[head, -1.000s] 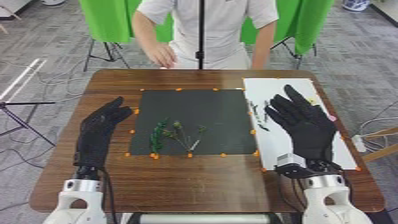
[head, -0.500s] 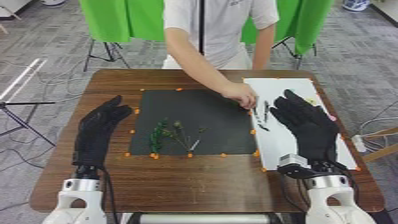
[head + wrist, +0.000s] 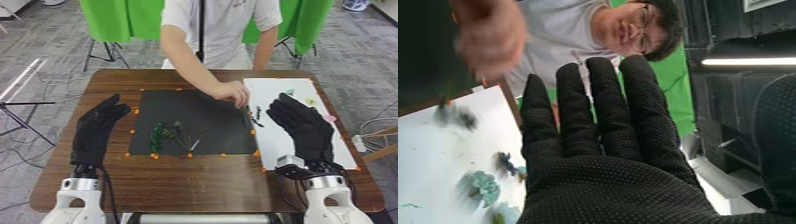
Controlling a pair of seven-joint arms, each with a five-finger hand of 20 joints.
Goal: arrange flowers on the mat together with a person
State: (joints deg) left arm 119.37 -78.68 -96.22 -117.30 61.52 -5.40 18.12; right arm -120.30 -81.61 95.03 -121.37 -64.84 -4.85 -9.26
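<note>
Hovering, fingers partly curled: black fabric left hand (image 3: 92,131). Rectangular matte black mat (image 3: 160,106) carries a bushy green sprig (image 3: 157,136), likely light, springy; pinch low on stem. Beside it, thin branching stems (image 3: 179,131), probably brittle. Person's bare hand (image 3: 229,91) at mat's right edge, grip unclear. Flat white sheet (image 3: 277,87). Black fabric right hand (image 3: 305,131), fingers straight, empty.

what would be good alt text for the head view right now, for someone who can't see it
A person's hand reaches over the upper right of a black mat on a wooden table, where green sprigs lie lower left. The robot's gloved hands flank the mat, the right over a white sheet.
</note>
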